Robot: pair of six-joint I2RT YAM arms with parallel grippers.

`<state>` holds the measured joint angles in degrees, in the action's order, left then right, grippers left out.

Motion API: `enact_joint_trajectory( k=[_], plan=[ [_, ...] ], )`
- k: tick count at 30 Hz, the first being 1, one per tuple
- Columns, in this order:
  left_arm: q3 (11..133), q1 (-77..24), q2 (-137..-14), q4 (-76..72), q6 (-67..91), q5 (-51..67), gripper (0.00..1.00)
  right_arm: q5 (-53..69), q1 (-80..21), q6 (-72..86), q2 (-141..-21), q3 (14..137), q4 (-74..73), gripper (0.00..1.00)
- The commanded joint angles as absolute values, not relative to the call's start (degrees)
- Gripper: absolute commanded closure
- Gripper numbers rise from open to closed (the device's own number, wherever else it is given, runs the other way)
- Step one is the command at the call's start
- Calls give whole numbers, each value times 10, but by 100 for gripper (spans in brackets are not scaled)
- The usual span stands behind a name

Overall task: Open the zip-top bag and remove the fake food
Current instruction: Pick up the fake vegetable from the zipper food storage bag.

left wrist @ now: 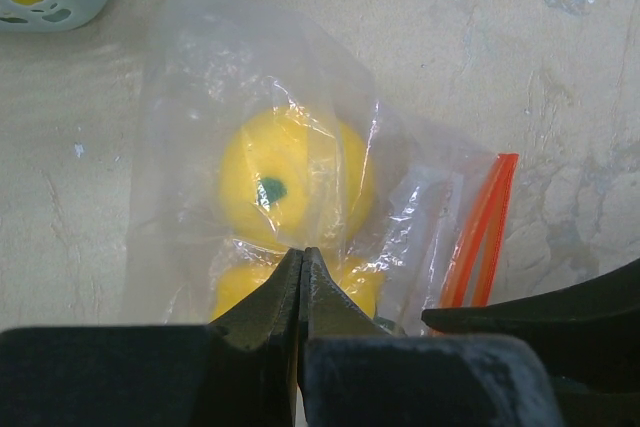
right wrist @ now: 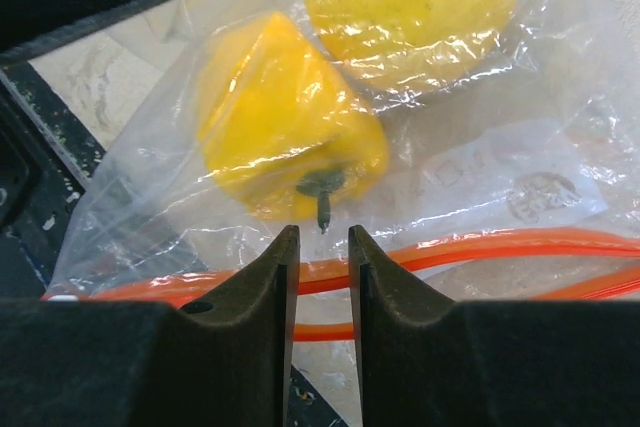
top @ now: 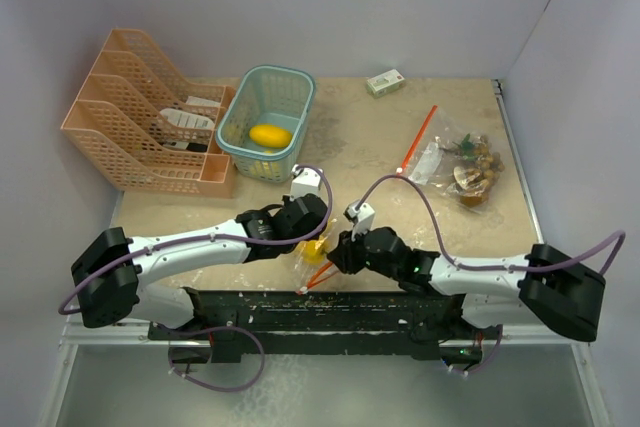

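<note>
My left jaws are pressing fully together, my right jaws standing narrowly parted. The upper-left basket (top: 280, 71) is holding one yellow fruit (top: 270, 135). The zip-top bag (top: 316, 247), lower centre, is holding two more yellow fruits (right wrist: 280, 127) behind its orange zip strip (right wrist: 480, 247), so I'm judging opening and emptying unfinished.

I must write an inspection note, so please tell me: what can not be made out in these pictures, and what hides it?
- Top view: the left gripper and right gripper cover most of the near bag; open or sealed, unclear.
- Left wrist view: fingers hide half the lower yellow fruit.
- Top view: pieces in the far bag, too small to count.
- Right wrist view: the orange zip runs off the edge.
</note>
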<state>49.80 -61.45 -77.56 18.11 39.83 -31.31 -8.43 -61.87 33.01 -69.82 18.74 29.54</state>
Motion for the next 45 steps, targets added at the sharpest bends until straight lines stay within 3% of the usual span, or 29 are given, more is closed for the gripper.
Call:
enact_joint_trajectory(
  k=[1, 9, 22, 28, 34, 37, 45],
  plan=[
    [503, -611, -764, 169, 392, -318, 100, -111, -620, 325, -639, 207, 295, 71],
    [508, -610, -769, 159, 389, -313, 100, -106, -620, 360, -571, 122, 313, 78],
    [512, -611, -781, 155, 392, -303, 100, -102, -621, 366, -647, 130, 353, 83],
    [502, -610, -775, 155, 403, -299, 100, -105, -620, 330, -704, 188, 355, 71],
    [502, -610, -769, 160, 398, -308, 100, -101, -621, 297, -740, 235, 351, 47],
    [508, -610, -771, 162, 394, -309, 100, -98, -619, 288, -770, 255, 346, 46],
    [504, -610, -779, 157, 397, -308, 100, -78, -619, 298, -809, 254, 374, 56]
  ],
)
